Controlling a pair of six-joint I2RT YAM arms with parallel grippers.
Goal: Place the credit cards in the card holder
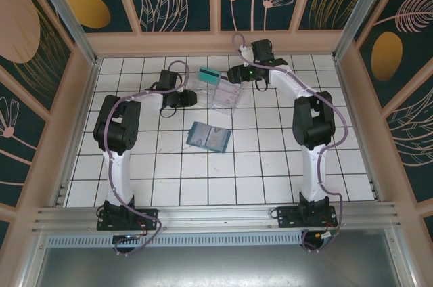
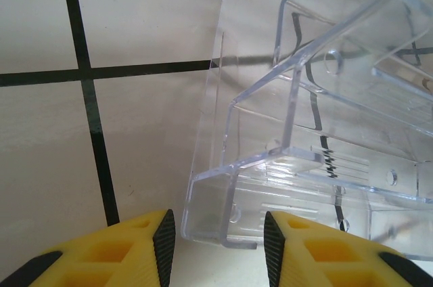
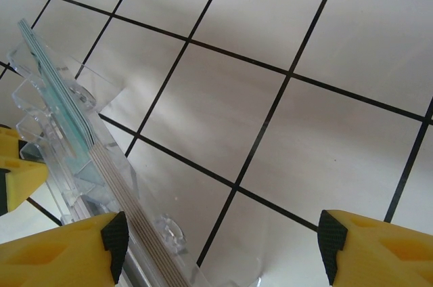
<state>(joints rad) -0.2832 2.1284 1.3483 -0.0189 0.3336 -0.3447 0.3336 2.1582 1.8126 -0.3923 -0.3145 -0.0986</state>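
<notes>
I am working the first step, fetching a card: my right gripper (image 3: 222, 239) is hanging wide open and empty beside the credit cards (image 3: 59, 101) standing on edge in the clear tray (image 1: 226, 97), while my left gripper (image 2: 218, 246) is sitting part-open at the tray's corner, gripping nothing. The next move is calling for a pinch on one card's top edge and a clean lift. I am counting one tray, one card holder (image 1: 208, 137) lying open nearby, a stack of several teal cards, and a second stack of several pale ones.
</notes>
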